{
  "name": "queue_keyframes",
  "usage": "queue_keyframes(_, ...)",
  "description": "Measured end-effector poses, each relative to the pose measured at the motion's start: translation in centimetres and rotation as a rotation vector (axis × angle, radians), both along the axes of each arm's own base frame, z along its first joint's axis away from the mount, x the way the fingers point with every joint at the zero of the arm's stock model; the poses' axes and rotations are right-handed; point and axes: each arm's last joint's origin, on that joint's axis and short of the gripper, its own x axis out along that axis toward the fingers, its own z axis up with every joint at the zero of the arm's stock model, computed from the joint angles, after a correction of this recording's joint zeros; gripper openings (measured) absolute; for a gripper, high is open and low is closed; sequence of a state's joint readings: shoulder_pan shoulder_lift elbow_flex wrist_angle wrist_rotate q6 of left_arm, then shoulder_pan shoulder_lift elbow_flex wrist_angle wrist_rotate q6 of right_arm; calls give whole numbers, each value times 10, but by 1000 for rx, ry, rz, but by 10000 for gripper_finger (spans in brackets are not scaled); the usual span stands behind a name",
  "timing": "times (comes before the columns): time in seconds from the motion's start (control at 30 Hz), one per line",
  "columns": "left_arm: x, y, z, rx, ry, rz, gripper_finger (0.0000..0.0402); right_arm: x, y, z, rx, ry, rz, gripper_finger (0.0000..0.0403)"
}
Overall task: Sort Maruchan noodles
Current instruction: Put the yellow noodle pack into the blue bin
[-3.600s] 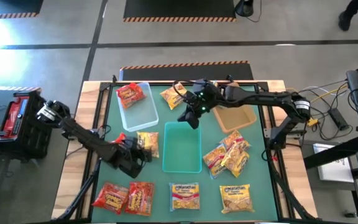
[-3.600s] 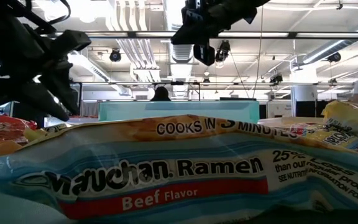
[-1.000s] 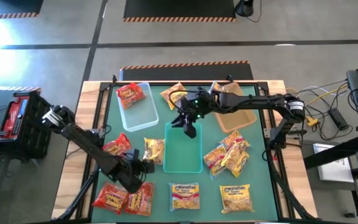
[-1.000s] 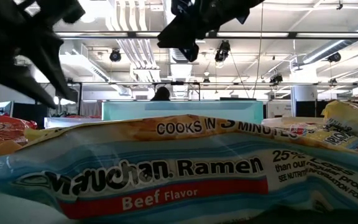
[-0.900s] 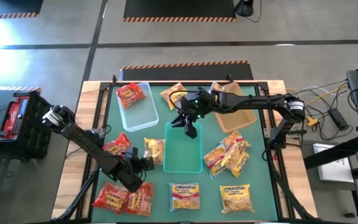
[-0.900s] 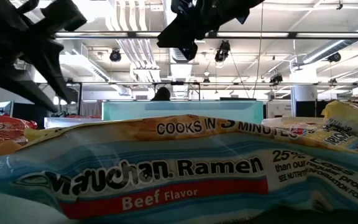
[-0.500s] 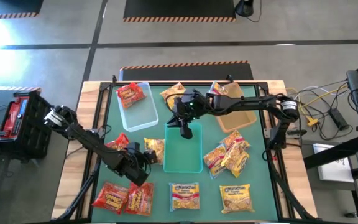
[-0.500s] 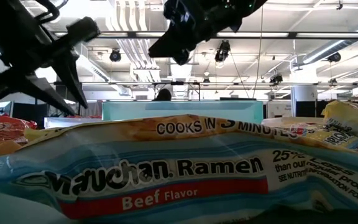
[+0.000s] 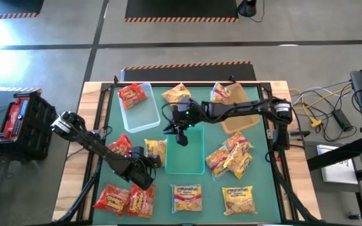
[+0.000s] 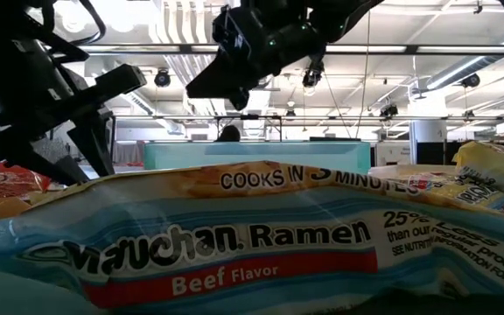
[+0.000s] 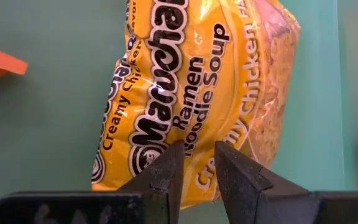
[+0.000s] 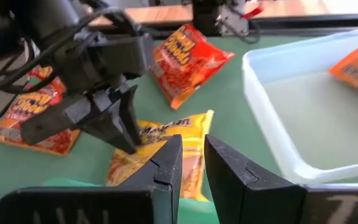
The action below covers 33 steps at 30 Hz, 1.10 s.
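A green-topped table (image 9: 263,194) with wooden edges carries a clear bin (image 9: 138,108) far left, a teal bin (image 9: 184,150) at centre, a tan bin (image 9: 239,116) far right, and Maruchan noodles (image 9: 186,197) scattered around them.

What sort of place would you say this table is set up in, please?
Probably a robotics lab or industrial workspace: hazard-striped floor markings beyond the table, exposed ceiling ducts and strip lights in the low view, and loose cables with equipment beside the table.
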State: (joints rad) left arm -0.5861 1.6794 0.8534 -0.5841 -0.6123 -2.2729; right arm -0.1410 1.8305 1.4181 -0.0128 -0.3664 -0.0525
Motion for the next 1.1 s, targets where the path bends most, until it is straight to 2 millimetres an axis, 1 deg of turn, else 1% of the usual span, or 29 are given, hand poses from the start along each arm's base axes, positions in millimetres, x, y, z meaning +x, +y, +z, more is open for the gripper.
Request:
queue_keyframes(0.07, -1, 0, 1, 18, 7, -15, 76, 5, 3, -5, 0, 8, 10, 59)
queue_keyframes(0.17, -6, 4, 1, 61, 71, -40, 76, 11, 6, -10, -2, 17, 19, 59)
queue_keyframes(0.33, -13, 8, 1, 83, 162, -57, 76, 26, 8, -13, -15, 1, 32, 59)
queue_keyframes(0.53, -14, 10, 2, 176, 244, -201, 76, 43, 8, -31, -9, 49, 38, 59)
queue_keyframes(0.73, -20, 14, 2, 226, 322, -221, 76, 60, 11, -47, 2, 140, 47, 59)
queue_keyframes(0.87, -24, 16, 3, 259, 354, -219, 76, 69, 11, -51, 9, 187, 51, 59)
queue_keyframes(0.93, -24, 17, 3, 274, 360, -217, 76, 71, 11, -53, 12, 217, 53, 59)
queue_keyframes(1.1, -28, 21, 5, 355, 382, -212, 76, 72, 12, -51, 11, 257, 60, 59)
